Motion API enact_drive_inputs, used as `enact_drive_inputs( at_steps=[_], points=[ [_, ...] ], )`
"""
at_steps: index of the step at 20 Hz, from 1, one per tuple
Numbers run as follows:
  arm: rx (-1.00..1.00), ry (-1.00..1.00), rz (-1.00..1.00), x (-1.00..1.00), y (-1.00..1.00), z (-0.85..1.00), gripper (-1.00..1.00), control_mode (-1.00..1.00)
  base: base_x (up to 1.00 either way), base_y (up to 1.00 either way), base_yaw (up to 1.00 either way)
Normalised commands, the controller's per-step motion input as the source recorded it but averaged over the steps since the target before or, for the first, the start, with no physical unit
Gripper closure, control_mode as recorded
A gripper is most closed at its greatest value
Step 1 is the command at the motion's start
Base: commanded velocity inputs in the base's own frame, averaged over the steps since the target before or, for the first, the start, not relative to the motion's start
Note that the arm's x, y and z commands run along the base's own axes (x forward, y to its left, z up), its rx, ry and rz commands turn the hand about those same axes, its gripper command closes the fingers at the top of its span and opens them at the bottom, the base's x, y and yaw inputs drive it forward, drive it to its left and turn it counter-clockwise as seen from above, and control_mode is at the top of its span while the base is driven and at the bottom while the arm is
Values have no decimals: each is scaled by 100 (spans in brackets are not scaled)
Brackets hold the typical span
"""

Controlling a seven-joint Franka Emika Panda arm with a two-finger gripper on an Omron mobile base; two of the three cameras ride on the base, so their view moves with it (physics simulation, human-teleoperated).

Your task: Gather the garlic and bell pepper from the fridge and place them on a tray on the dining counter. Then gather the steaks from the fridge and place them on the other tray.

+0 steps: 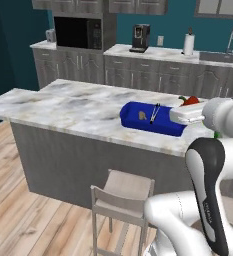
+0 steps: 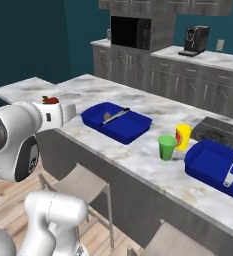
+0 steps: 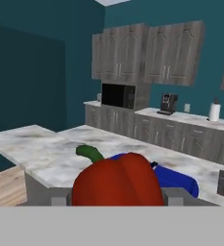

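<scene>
My gripper (image 3: pixel 118 200) is shut on the glossy red bell pepper (image 3: pixel 118 180), whose green stem points up and left. In the base views the bell pepper (image 1: pixel 190 100) (image 2: pixel 50 100) hangs above the near edge of the marble dining counter (image 1: pixel 63 105), just beside a blue tray (image 1: pixel 133 107) (image 2: pixel 133 131). The tan garlic (image 1: pixel 142 115) (image 2: pixel 107 116) lies inside that tray next to a grey utensil. A second blue tray (image 2: pixel 208 162) sits further along the counter. The fridge and the steaks are out of view.
A green cup (image 2: pixel 166 147) and a yellow cup (image 2: pixel 183 136) stand between the two trays, with a cooktop (image 2: pixel 218 131) behind them. A stool (image 1: pixel 122 192) stands in front of the counter. Microwave (image 1: pixel 78 32) and coffee machine (image 1: pixel 140 37) line the back worktop.
</scene>
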Motion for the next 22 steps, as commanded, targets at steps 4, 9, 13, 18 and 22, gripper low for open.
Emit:
enact_drive_inputs(
  at_steps=[4,9,13,18,22],
  points=[
    [0,0,0,0,0,0,100,100,57,-2,17],
    [0,9,2,36,0,0,100,-100,23,0,3],
    [0,37,0,74,-10,0,100,-100,0,0,0],
    [0,41,0,66,-46,0,100,-100,0,0,0],
    [0,36,0,38,-63,-5,100,-100,0,0,0]
  ],
)
